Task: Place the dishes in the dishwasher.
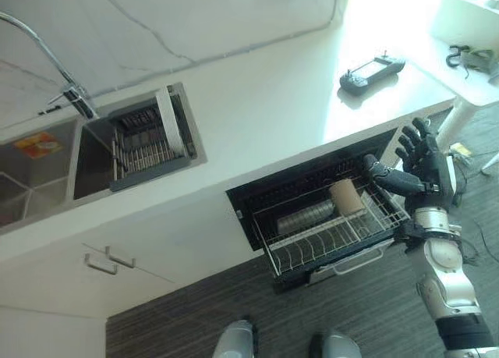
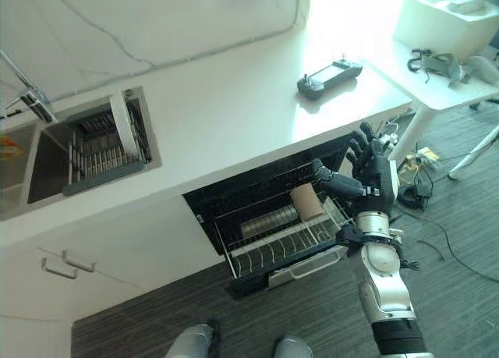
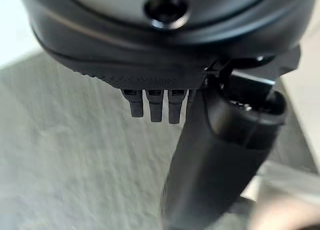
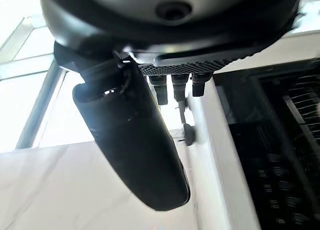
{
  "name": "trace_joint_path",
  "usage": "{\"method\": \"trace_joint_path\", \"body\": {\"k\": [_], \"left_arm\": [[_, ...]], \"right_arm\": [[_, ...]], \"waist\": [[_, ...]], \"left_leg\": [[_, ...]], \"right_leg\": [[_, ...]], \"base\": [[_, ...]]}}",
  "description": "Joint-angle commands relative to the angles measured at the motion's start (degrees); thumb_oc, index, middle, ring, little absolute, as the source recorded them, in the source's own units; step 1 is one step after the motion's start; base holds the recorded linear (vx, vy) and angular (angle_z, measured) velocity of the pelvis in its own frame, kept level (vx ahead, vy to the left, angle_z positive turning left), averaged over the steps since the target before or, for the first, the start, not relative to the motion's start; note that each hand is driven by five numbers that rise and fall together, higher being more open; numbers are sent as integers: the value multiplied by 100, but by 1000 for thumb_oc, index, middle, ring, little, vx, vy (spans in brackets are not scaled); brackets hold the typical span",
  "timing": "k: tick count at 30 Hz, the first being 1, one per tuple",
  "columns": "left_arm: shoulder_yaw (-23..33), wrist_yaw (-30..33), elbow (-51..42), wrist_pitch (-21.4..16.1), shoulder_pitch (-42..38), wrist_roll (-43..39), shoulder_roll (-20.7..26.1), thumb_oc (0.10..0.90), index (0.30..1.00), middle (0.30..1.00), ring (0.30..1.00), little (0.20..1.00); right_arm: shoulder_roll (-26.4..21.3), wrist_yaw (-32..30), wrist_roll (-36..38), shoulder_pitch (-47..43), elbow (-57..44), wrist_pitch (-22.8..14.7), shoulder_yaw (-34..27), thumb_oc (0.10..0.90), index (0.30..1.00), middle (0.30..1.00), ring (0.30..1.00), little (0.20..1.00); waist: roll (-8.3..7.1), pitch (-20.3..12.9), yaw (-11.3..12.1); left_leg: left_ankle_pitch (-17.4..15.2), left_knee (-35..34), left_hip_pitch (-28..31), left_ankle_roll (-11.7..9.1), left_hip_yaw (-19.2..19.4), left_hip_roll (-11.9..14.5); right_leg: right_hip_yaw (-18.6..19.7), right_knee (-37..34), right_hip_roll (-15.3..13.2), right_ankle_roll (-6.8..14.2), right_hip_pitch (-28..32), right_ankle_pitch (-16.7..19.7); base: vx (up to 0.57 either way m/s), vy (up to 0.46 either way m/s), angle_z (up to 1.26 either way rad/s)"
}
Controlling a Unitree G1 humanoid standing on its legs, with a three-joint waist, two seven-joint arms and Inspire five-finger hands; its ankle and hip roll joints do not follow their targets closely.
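Over the pulled-out dishwasher rack's (image 1: 327, 245) right edge my right hand (image 1: 421, 164) hovers spread and empty, a cup (image 1: 345, 196) and metal container (image 1: 306, 216) already loaded, while one plate (image 1: 169, 121) (in the sink rack (image 1: 144, 151)) looks left.

Daylight glare whitens the countertop (image 1: 312, 101) at upper right; both wrist views are blurred up close.

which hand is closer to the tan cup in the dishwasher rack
Right. The right hand is open just beside the rack, next to the tan cup. The left hand hangs over plain floor, away from it.
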Motion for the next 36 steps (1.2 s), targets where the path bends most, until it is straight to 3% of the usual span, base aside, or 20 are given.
{"method": "trace_joint_path", "body": {"k": [1,4,11,13,14,15,17,19,24,25,26,27,30,36], "left_arm": [[-55,168,-19,65,67,0,540,800,900,900,900,900],[8,185,-78,61,49,-145,602,800,900,900,900,900],[-1,192,-102,89,90,-128,515,800,900,900,900,900],[-7,188,-72,110,91,-28,494,800,900,900,900,900],[-32,192,-66,88,105,17,455,800,900,900,900,900],[-85,150,-110,120,143,26,428,800,900,900,900,900],[-105,60,-154,168,125,207,411,800,900,900,900,900],[-163,114,-168,228,-16,187,434,800,900,900,900,900],[-112,331,-245,286,-16,-52,526,800,900,900,900,900],[-112,331,-245,286,-16,-52,526,800,900,900,900,900],[14,301,-207,319,-18,-103,595,800,900,900,900,900],[87,269,-258,400,-112,-200,679,800,900,900,900,900],[41,79,-257,422,-71,-292,647,800,900,900,900,900],[-93,212,-235,128,154,-163,340,800,900,900,900,900]], "right_arm": [[-80,138,-67,-702,-683,-692,-201,800,900,900,900,900],[-70,305,-16,-842,-627,-727,-71,800,900,900,900,900],[-128,312,-41,-969,-564,-601,-44,800,900,900,900,900],[-171,299,-161,-872,-605,-542,-91,800,900,900,900,900],[-240,235,-191,-845,-571,-587,-119,800,900,900,900,900],[-296,175,-166,-930,-462,-658,-138,800,900,900,900,900],[-335,44,-266,-1008,-459,-687,-199,800,900,900,900,900],[-412,-54,-166,-928,-582,-633,-328,800,900,900,900,900],[-217,30,-166,-598,-810,-662,-352,800,900,900,900,900],[-217,30,-166,-598,-810,-662,-352,800,900,900,900,900],[-244,202,-88,-657,-822,-647,-304,800,900,900,900,900],[-280,215,-88,-809,-734,-637,-209,800,900,900,900,900],[-339,157,-57,-886,-612,-688,-159,800,900,900,900,900],[-243,115,-191,-862,-653,-628,-241,800,900,900,900,900]], "waist": [[-125,42,72],[-142,126,113],[-268,28,157],[-359,44,94],[-551,160,171],[-558,257,247],[-409,291,217],[-355,266,146],[-238,234,119],[-238,234,119],[-226,265,48],[-256,316,68],[-289,283,105],[-372,90,182]], "left_leg": [[-439,-562,495,564,249,-181],[-518,-562,509,553,405,-140],[-423,-562,450,426,610,-128],[-405,-562,686,453,821,-198],[-279,-562,836,438,601,-443],[-212,-562,700,360,253,-386],[-50,-562,407,146,231,46],[-63,-562,254,146,353,160],[-332,-562,416,488,398,-49],[-332,-562,416,488,398,-49],[-375,-562,458,486,394,-90],[-325,-562,399,415,489,-57],[-302,-562,358,372,504,-73],[-379,-562,388,341,567,-95]], "right_leg": [[-283,-512,-2,219,916,329],[-441,-587,245,237,630,318],[-364,-633,258,61,514,-186],[-303,-633,234,-19,572,-218],[-83,-633,116,-86,659,-193],[50,-633,138,-96,704,-177],[-86,-633,145,-73,774,-228],[-246,-633,-67,94,881,-269],[-412,-287,-152,162,880,153],[-412,-287,-152,162,880,153],[-366,-516,221,167,541,199],[-373,-633,249,66,536,-3],[-358,-633,242,68,441,-45],[-384,-633,122,107,447,-142]], "base": [[-9,129,-8],[-49,64,-40],[29,-84,-5],[137,-25,36],[175,169,54],[133,263,42],[69,388,-19],[124,469,6],[139,268,20],[70,41,-19],[53,-33,-50],[68,-46,-44],[36,-33,1],[70,14,10]]}}
